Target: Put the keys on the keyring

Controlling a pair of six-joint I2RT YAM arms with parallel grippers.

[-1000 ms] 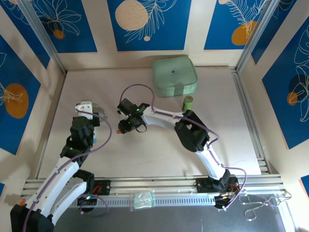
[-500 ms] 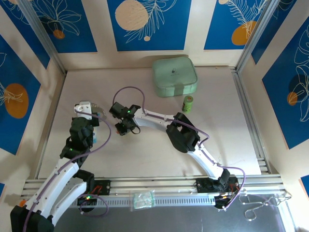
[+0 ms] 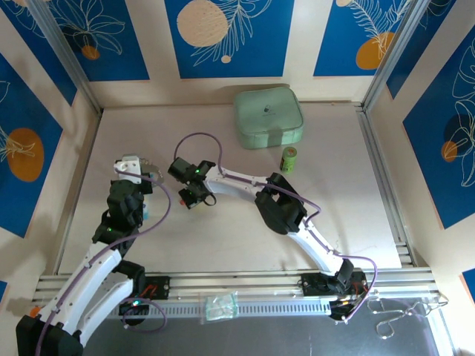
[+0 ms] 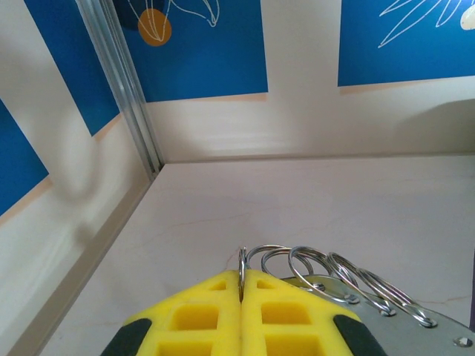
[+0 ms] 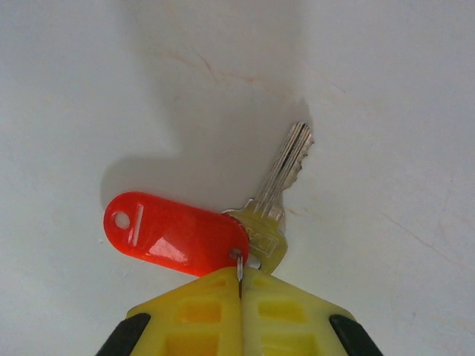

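- Right wrist view: we see our right gripper (image 5: 241, 276) closed tight, with its two yellow fingers (image 5: 200, 308) pressed together.
- It pinches the little wire loop on the red key (image 5: 215, 241).
- The red plastic head sticks out to the left, and the metal blade points up and to the right.
- We see a dark shadow under the key, but we cannot tell if the key touches the tabletop (image 5: 386, 89).
- From the left wrist, we see our left gripper (image 4: 241, 276) closed tight too. It holds the keyring (image 4: 326, 276) by one of its small loops.
- A row of small silver loops runs along the keyring to the right of the gripper.
- From the top, the right gripper (image 3: 194, 196) is near the middle of the tabletop (image 3: 223, 237), a bit toward the left edge.
- The left gripper (image 3: 133, 166) is close to the left edge.
- A green case (image 3: 268, 117) sits by the far edge, with a green cylinder (image 3: 289, 159) just in front of it.
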